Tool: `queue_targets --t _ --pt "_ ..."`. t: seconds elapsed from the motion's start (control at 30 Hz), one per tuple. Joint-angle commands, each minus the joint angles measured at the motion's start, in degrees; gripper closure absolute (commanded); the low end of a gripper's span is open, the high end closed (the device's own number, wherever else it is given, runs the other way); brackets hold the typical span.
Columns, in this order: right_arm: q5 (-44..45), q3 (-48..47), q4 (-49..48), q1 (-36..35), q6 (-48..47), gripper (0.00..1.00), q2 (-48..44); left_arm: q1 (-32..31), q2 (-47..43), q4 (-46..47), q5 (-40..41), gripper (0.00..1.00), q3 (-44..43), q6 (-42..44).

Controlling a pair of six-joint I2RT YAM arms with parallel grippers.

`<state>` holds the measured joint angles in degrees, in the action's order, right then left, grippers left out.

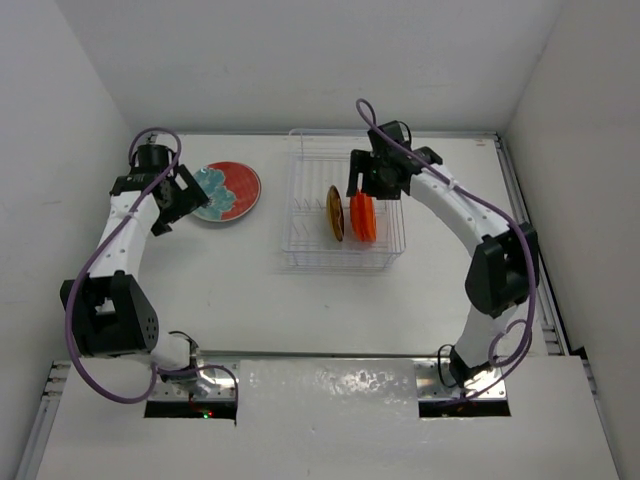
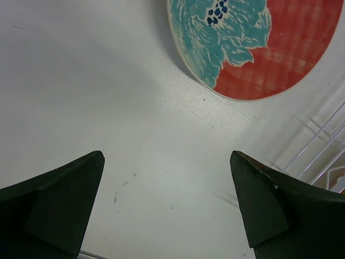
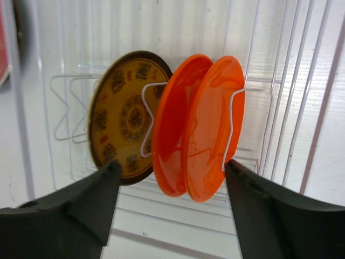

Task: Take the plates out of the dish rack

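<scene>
The dish rack (image 1: pixel 300 225) of thin white wire stands mid-table. In it a yellow plate (image 1: pixel 335 213) with a dark rim stands on edge beside two orange plates (image 1: pixel 362 217). In the right wrist view the yellow plate (image 3: pixel 121 118) and the orange plates (image 3: pixel 202 129) lean between prongs of the rack (image 3: pixel 280 81). My right gripper (image 1: pixel 372 190) (image 3: pixel 171 167) hangs open just above them, its fingers either side of the orange pair and touching nothing. To the left, a red plate (image 1: pixel 242 185) (image 2: pixel 291 48) with a teal flower pattern lies flat. My left gripper (image 1: pixel 180 203) (image 2: pixel 167 156) is open and empty over bare table beside it.
White walls close in the table at the back and both sides. The rack's corner wires (image 2: pixel 323 145) show at the right edge of the left wrist view. Metal rails (image 1: pixel 545 330) run along the table's right side.
</scene>
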<state>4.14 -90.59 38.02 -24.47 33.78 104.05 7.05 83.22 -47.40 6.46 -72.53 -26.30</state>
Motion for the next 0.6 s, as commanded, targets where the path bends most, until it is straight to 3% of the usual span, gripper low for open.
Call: queue_targets --t 0.0,0.2,0.57 --pt "1.1 -2.2 -1.0 0.3 0.1 0.3 -4.6 0.1 -1.8 0.4 1.1 0.0 -1.1 1.5" --pt "-0.1 -1.1 -0.8 1.6 -0.9 0.51 -4.6 -0.2 -1.7 0.3 0.3 0.0 -0.4 2.0" --pt "0.2 0.5 -1.7 1.5 -1.0 0.59 1.7 -0.2 -2.1 -0.7 -0.4 0.0 -0.9 2.6"
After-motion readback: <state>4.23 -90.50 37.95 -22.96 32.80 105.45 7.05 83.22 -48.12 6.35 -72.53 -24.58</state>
